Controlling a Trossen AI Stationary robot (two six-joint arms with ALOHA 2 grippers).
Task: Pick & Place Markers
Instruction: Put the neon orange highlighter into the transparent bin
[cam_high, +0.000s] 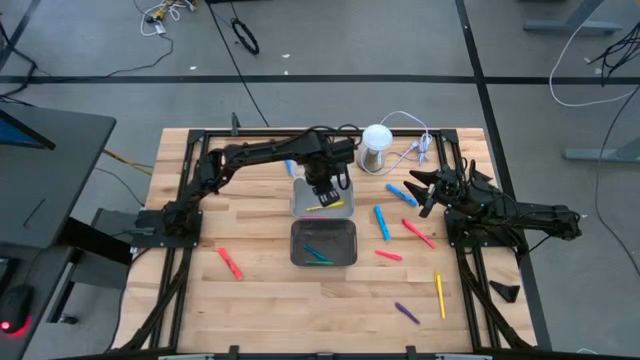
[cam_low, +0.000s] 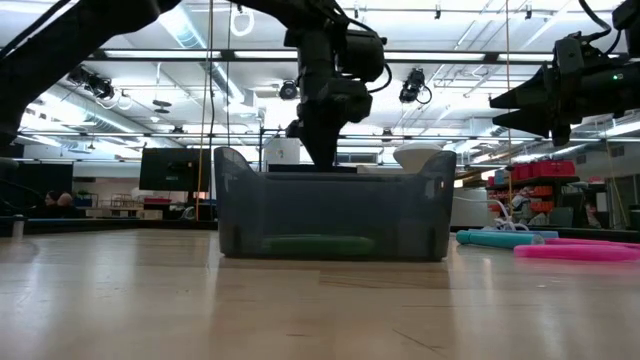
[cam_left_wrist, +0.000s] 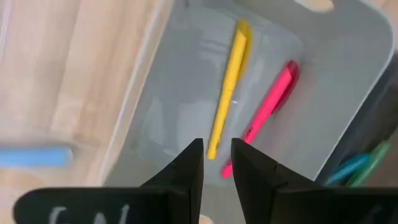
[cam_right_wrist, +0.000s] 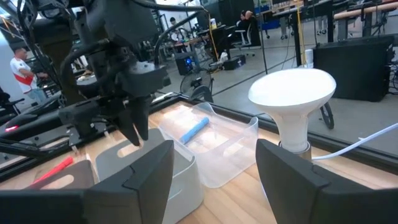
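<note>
A robotics lab or workshop: a wooden bench (cam_high: 270, 290) in a black frame, cables (cam_high: 590, 60) trailing over grey floor, ceiling strip lights (cam_low: 200, 55), more desks and a seated person (cam_right_wrist: 247, 25) beyond.

From table height, you lose the rear grey plastic tray (cam_low: 300, 168) behind the front grey tray (cam_low: 330, 215). On the left wrist, the blue marker (cam_left_wrist: 34, 156) is blurred and cut by the edge; the teal and green markers (cam_left_wrist: 364, 167) show only their ends.
</note>
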